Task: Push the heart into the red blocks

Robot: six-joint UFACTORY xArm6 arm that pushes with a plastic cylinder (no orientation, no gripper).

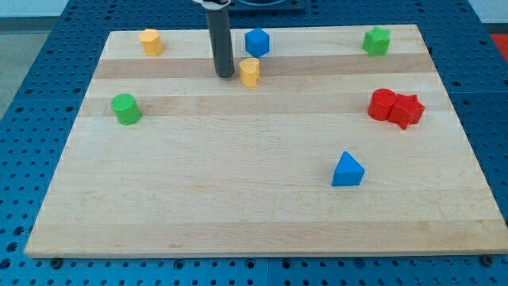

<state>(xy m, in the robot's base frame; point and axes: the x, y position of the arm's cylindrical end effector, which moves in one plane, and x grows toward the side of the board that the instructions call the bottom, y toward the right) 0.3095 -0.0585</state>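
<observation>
On the wooden board (262, 214), the two red blocks (395, 107) sit untouched well right of the yellow heart (249, 71), unpushed, with my tip (225, 75), which grips nothing, just left of it.

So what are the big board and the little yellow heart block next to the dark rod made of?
The board looks like pale wood: grain and glued strips show. The yellow heart block seems matte plastic or painted wood; I can't tell which. My tip sits just to its left in the view.

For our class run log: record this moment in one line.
my tip: left beside yellow heart block | red blocks: far right | contact: unclear
</observation>
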